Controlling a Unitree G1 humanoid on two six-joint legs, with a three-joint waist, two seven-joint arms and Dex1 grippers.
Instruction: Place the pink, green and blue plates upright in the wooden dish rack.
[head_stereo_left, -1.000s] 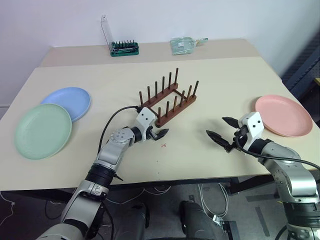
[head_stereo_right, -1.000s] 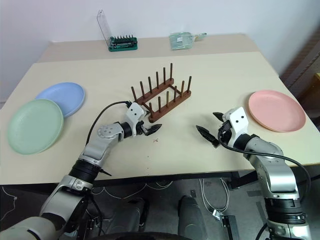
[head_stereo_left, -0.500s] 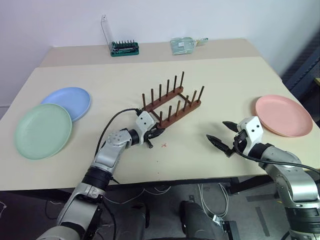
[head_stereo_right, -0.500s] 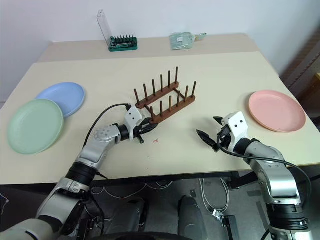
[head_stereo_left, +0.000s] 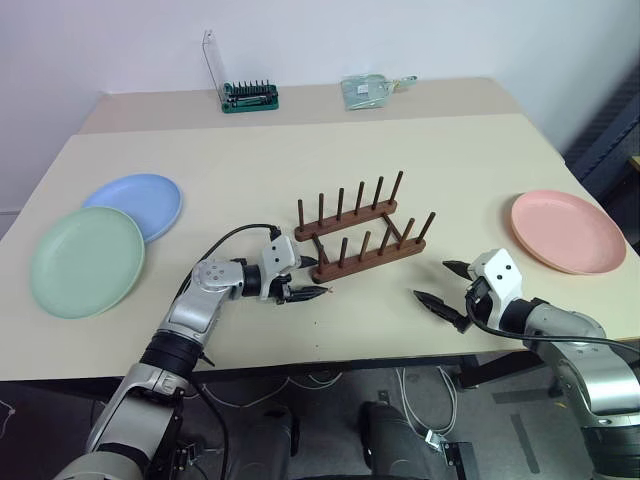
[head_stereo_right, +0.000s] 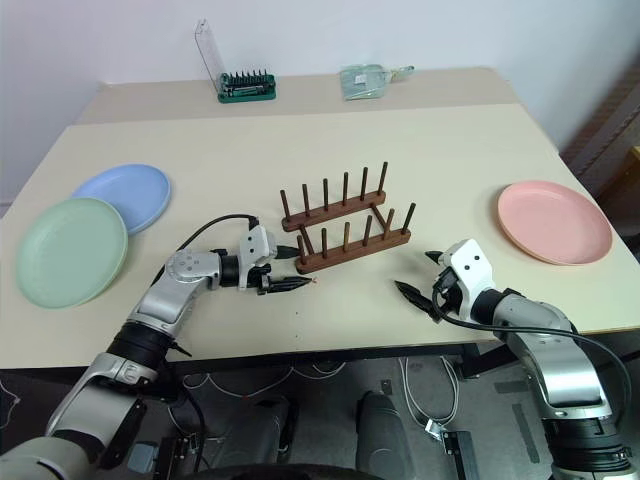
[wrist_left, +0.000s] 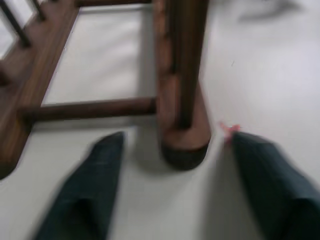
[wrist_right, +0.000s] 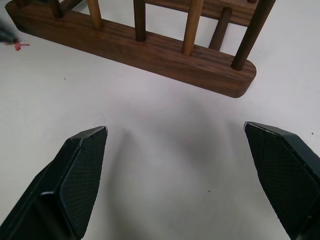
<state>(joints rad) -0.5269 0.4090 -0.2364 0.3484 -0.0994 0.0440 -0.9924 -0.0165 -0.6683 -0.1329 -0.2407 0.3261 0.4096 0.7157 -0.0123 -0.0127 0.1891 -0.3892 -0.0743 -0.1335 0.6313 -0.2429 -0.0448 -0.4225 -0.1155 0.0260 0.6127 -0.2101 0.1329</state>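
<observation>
The wooden dish rack (head_stereo_left: 360, 236) stands empty at the table's middle, its rails lying roughly along the front edge. My left gripper (head_stereo_left: 308, 279) is open at the rack's left end; in the left wrist view its fingers (wrist_left: 95, 190) straddle the near rail's rounded end (wrist_left: 185, 145) with a gap on each side. My right gripper (head_stereo_left: 433, 281) is open and empty, low over the table just off the rack's right end (wrist_right: 235, 82). The pink plate (head_stereo_left: 567, 231) lies flat at the far right. At the far left the green plate (head_stereo_left: 87, 261) lies flat, overlapping the blue plate (head_stereo_left: 135, 203).
A green bit holder (head_stereo_left: 248, 97) with a raised clear lid and a pale packet (head_stereo_left: 370, 90) sit at the back of the table. A small red mark (wrist_right: 18, 45) is on the tabletop by the rack's left end. The table's front edge (head_stereo_left: 350, 358) runs close below both grippers.
The rack has swung from a diagonal to lie along the table's front edge. My left gripper closed at its near end, then began to open again. The right gripper sank a little.
</observation>
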